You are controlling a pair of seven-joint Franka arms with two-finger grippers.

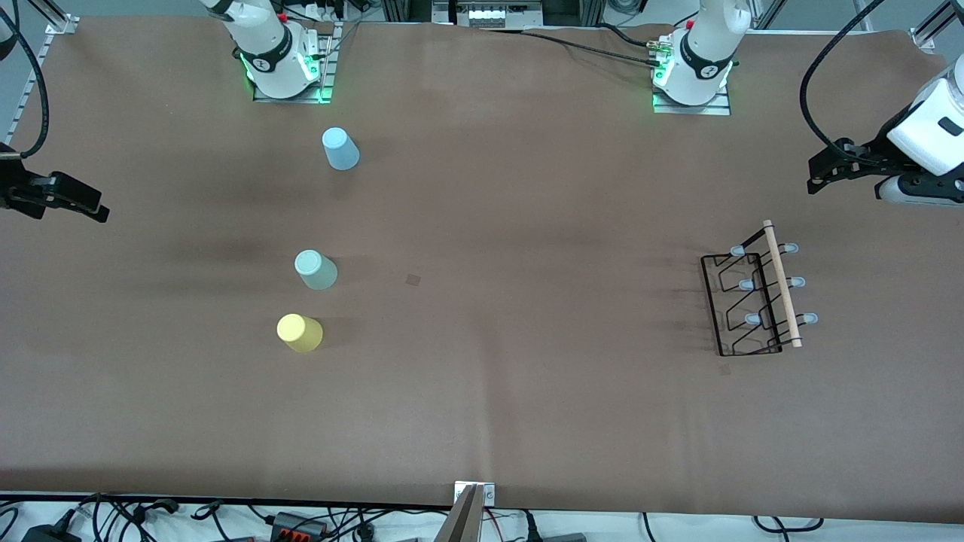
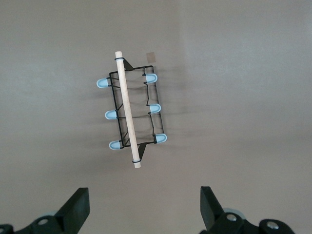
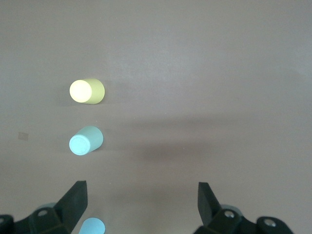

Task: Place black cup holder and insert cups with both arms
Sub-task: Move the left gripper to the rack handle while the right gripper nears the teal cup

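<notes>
The tabletop [image 1: 482,391] is plain brown. The rack [image 1: 757,301] is black wire with a pale wooden rod [image 1: 782,282] and light blue peg tips [image 1: 807,319]. One cup [image 1: 340,148] is light blue, one [image 1: 315,269] mint green, one [image 1: 299,332] yellow. Both tools, left [image 2: 144,212] and right [image 3: 141,209], are black on white arms.

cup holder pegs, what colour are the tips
Pale blue tips on the black cup holder, clearest in the left wrist view.

Below my left gripper [image 2: 144,209], whose two black fingers [image 2: 78,207] stand wide apart holding nothing, the black cup holder [image 2: 132,113] sits alone on the brown table [image 2: 243,97], wooden rod [image 2: 126,108] uppermost, six pale blue-tipped pegs [image 2: 111,114] splayed sideways.
</notes>
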